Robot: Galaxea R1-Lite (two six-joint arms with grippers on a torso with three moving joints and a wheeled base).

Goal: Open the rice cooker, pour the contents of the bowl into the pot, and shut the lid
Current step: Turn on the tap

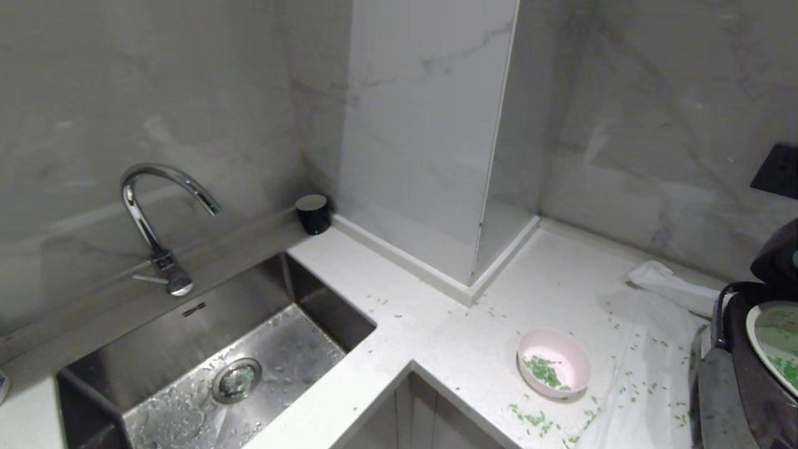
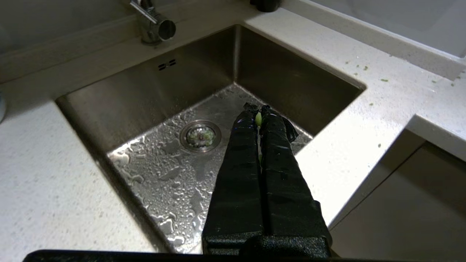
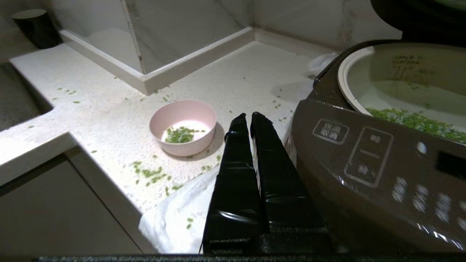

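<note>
Here the pink bowl [image 3: 183,127] is found on the desk [image 3: 109,109] at ten o'clock of the clenched, empty right gripper [image 3: 251,118], nearer than the left gripper [image 2: 258,111], clenched over the sink [image 2: 153,109]; the rice cooker [image 3: 367,160] stands open at two o'clock.

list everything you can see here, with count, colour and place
rice cooker: one, dark grey-brown, right end of the counter
lid: one, dark, raised behind the cooker
pot: one, pale whitish-green, inside the cooker
bowl: one, pale pink outside and white inside, on the counter left of the cooker
contents: many green bits, some in the bowl, more in the pot, others scattered over the counter and cloth
cloth: one, white, under and beside the cooker
sink: one, steel, wet, left side
faucet: one, chrome, behind the sink
cup: one, black, at the wall corner
countertop: white
left gripper: black, shut, above the sink, a green bit between its tips
right gripper: black, shut, between bowl and cooker
</note>
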